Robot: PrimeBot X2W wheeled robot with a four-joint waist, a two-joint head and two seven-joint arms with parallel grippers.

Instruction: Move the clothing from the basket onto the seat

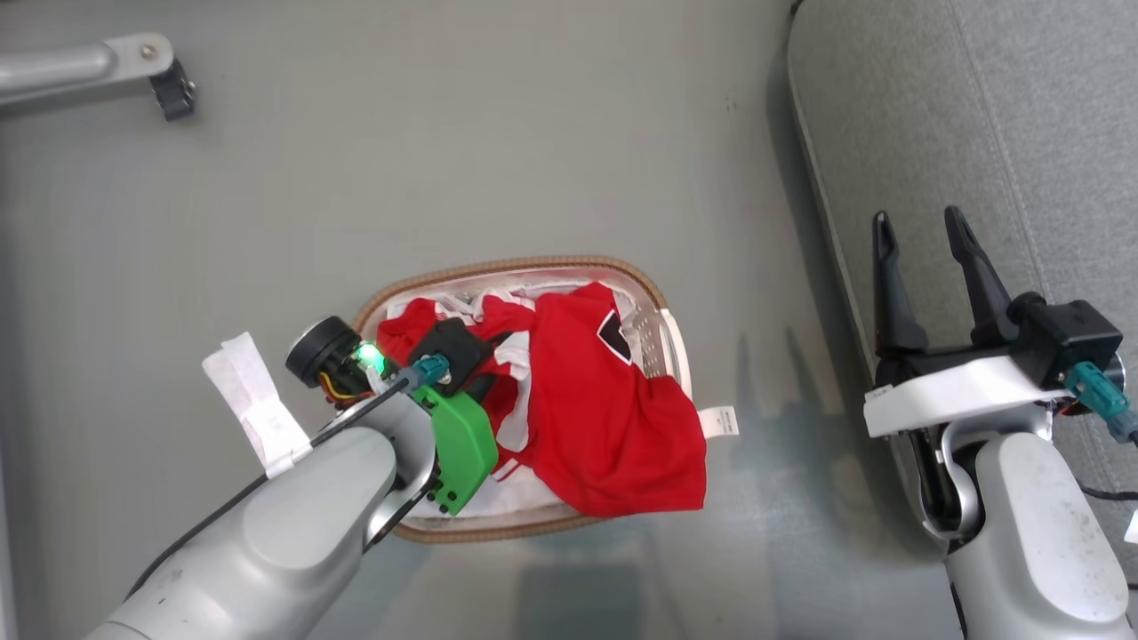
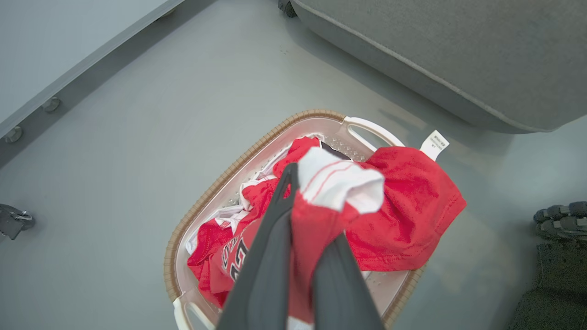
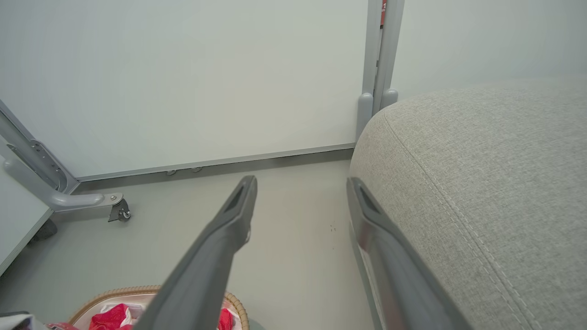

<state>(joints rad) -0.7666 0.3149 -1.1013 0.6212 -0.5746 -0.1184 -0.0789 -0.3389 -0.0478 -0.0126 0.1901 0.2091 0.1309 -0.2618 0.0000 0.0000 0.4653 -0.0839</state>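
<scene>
The oval white basket point(image 1: 533, 264) with a brown braided rim stands on the floor, holding crumpled red jerseys point(image 1: 605, 418). One jersey with a black patch hangs over the right rim, its white label tag point(image 1: 718, 421) outside. My left gripper point(image 1: 484, 378) is above the basket. In the left wrist view my left gripper point(image 2: 312, 206) is shut on a bunch of red and white jersey fabric point(image 2: 339, 183) above the basket point(image 2: 220, 183). My right gripper point(image 1: 925, 236) stands open and empty over the edge of the grey seat point(image 1: 978, 116). The right wrist view has this gripper point(image 3: 302, 183) beside the seat point(image 3: 481, 183).
A grey metal frame leg with a caster point(image 1: 169, 84) lies at the far left, also seen as the leg point(image 3: 114, 208) below a white wall panel point(image 3: 183, 78). Smooth grey floor point(image 1: 444, 160) surrounds the basket. A dark wheeled base part point(image 2: 559, 215) sits at the right edge.
</scene>
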